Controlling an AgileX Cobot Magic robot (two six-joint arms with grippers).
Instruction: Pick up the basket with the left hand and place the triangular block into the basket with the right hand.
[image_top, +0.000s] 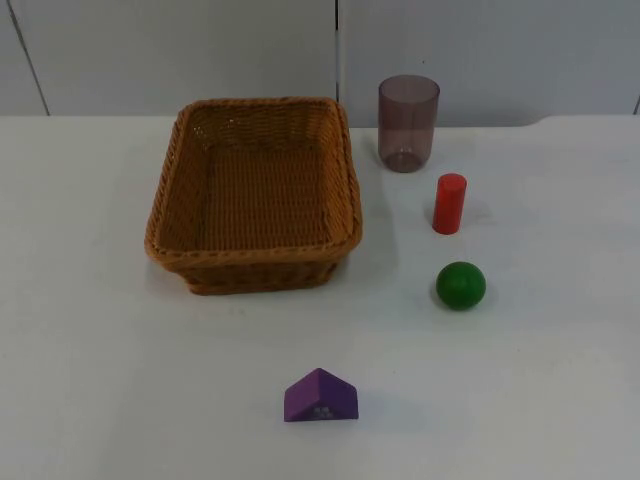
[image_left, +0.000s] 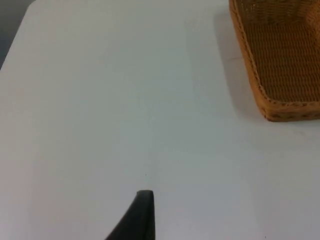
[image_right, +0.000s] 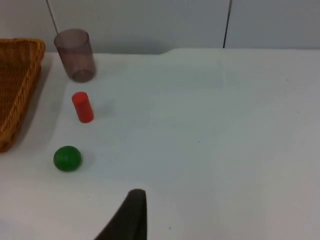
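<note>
The basket (image_top: 253, 193) is sitting empty and upright on the white counter (image_top: 120, 380), close to the grey partition wall (image_top: 170, 50). The triangular block (image_top: 320, 396), purple, is lying well apart from it on the near side of the counter. A translucent cup (image_top: 408, 122), a red cylinder (image_top: 449, 203) and a green ball (image_top: 460, 285) are standing in a row just beside the basket's right wall.

The left gripper (image_left: 142, 215) is hovering over bare counter, off the basket's outer side, with the woven rim (image_left: 252, 75) lying near but apart from it. The right gripper (image_right: 131, 215) is hovering over open counter to the right of the ball and cylinder. One black fingertip is showing for each gripper (whether the fingers are spread or pressed together cannot be told). Neither gripper is touching any object, so the task appears to be at its start.

Risks, as judged from this layout:
- The basket wall is sloping outward and is woven, so a shallow pinch on the rim could be slipping during the lift.
- The block's sloped faces are offering poor purchase; a grasp across the slopes could be squeezing it out.
- The right arm's path toward the block is passing near the ball, which would roll if brushed.
- Tilting the basket toward the cup could be knocking the cup over.

The counter is smooth, matte and evenly lit.
</note>
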